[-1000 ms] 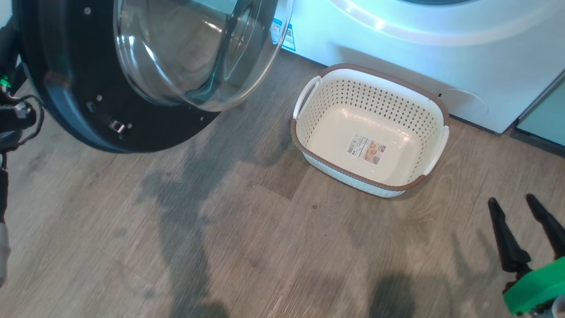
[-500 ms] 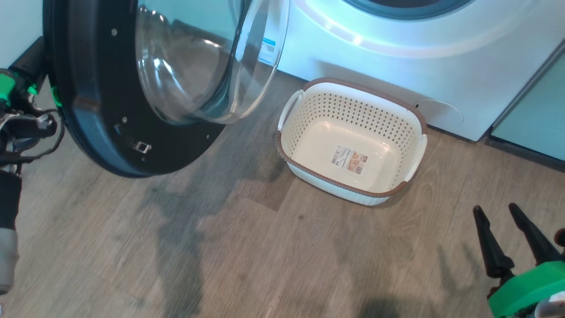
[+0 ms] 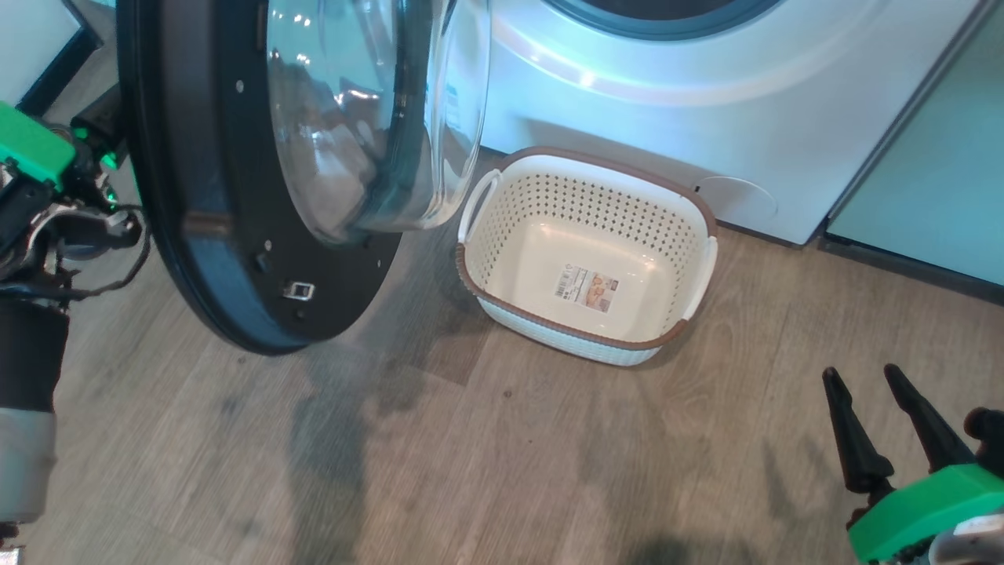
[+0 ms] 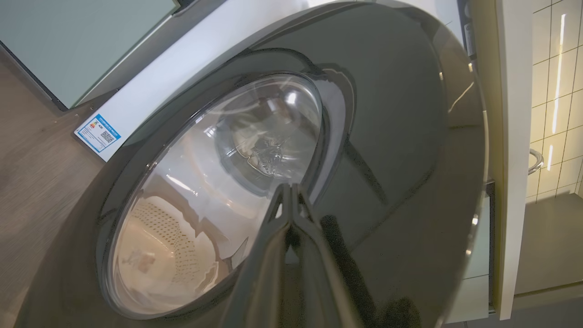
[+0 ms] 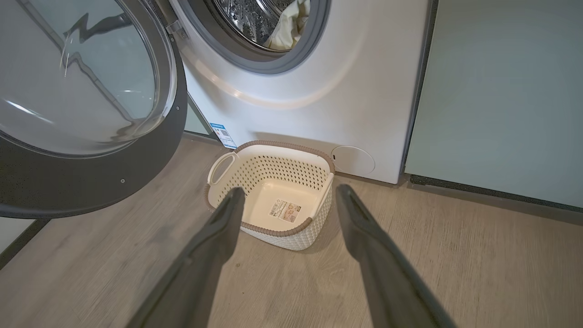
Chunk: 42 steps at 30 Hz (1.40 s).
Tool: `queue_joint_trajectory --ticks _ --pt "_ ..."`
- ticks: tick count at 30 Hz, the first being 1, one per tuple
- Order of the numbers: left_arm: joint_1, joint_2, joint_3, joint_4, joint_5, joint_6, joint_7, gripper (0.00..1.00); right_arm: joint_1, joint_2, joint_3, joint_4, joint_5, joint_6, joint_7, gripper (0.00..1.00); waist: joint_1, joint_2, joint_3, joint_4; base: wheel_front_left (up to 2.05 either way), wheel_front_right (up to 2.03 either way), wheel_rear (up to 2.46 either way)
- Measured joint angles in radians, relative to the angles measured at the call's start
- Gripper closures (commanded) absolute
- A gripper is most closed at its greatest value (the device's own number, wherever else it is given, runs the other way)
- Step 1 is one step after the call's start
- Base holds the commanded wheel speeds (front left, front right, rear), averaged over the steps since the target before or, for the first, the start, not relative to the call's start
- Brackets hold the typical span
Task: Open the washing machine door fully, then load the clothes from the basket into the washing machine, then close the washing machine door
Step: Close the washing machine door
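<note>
The washing machine door [image 3: 204, 235] stands swung open at upper left of the head view. The left gripper [image 4: 289, 191], pressed shut on nothing, points at its outer face. The clothes [image 5: 291, 27] lie inside the washing machine [image 3: 667, 110]. The basket [image 3: 588, 208] sits on the floor before it. The right gripper [image 3: 861, 371] hangs wide apart and empty at lower right.

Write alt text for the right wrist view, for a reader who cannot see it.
The open right gripper points at an empty basket on the wood floor before the washing machine. The door stands open at left, and pale clothes lie in the drum; a green cabinet stands at right.
</note>
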State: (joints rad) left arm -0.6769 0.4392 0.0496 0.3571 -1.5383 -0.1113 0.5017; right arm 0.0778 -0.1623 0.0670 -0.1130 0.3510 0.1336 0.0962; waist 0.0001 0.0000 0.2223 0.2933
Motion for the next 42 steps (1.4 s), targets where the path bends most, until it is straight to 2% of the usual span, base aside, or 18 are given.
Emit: queue_joint_trajectory --ticks 20,42 --pt "0.019 -0.031 -0.026 -0.125 -0.083 0.03 0.098 1.0 -0.035 0.016 0.023 0.045 0.01 0.0 -0.045 0.0 0.0 0.0 -0.008 -0.106 0.0 0.0 0.0" --pt "-0.012 -0.054 -0.048 -0.176 -0.074 0.059 0.087 1.0 -0.095 0.04 0.043 0.109 0.037 0.0 -0.113 0.0 0.0 0.0 0.045 -0.286 0.0 0.0 0.0"
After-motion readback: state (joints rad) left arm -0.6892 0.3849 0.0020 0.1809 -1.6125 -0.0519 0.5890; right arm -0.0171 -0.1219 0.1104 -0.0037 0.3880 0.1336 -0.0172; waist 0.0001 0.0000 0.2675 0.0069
